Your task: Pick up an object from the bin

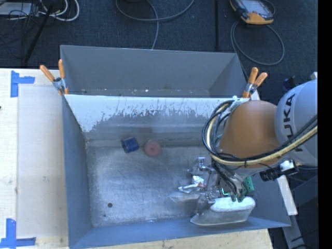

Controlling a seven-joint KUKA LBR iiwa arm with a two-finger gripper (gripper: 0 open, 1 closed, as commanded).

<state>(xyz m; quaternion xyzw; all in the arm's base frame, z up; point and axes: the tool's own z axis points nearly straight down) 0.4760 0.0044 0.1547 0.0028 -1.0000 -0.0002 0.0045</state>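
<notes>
While hanging low at the front right of the bin (78, 191), tool (201, 184) is sitting just beside a white-and-grey flat object (228, 207); can't tell how open it is or whether it's gripping anything. Blue block (129, 144) and pink disc (152, 149) are lying well apart from it, by the back wall.

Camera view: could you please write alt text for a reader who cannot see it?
A robot arm reaches from the right into a grey bin, its pincer low near the front right corner, beside a pale flat thing. A blue block and a pinkish disc lie side by side near the far wall.
</notes>
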